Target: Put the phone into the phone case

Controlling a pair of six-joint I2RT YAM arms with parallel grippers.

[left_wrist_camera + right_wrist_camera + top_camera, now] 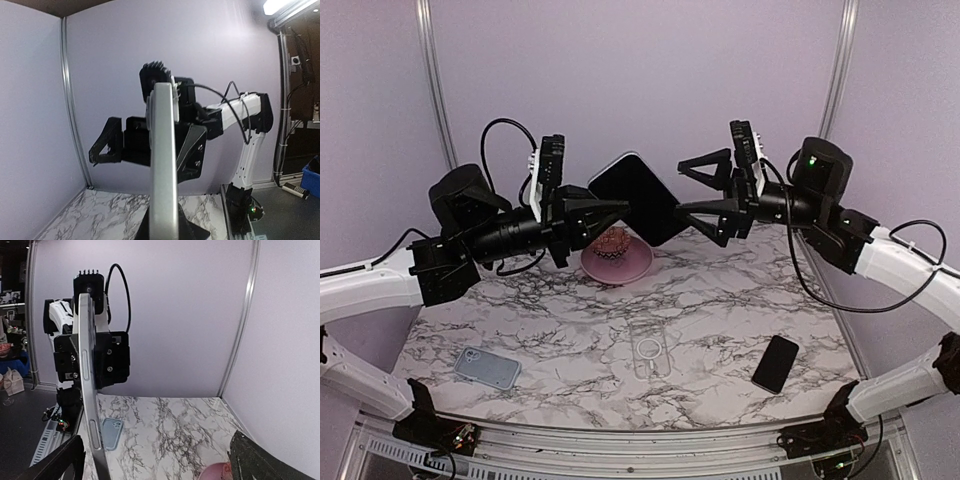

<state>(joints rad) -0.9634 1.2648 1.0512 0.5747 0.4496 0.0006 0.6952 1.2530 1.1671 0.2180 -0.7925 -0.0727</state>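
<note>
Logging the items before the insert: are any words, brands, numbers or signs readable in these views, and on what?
No readable text in any view.
phone: black screen, blank.
phone case: only a white ring and short line, no lettering.
grey-blue slab and dark phone: no print visible.

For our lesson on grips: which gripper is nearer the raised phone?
Left. The left gripper is shut on the phone at its left side; the right gripper stands open at its right corner.

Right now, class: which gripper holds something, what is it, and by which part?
The left gripper holds the phone in the air, clamped across its left edge. The right gripper stands open around the opposite edge, not gripping.
</note>
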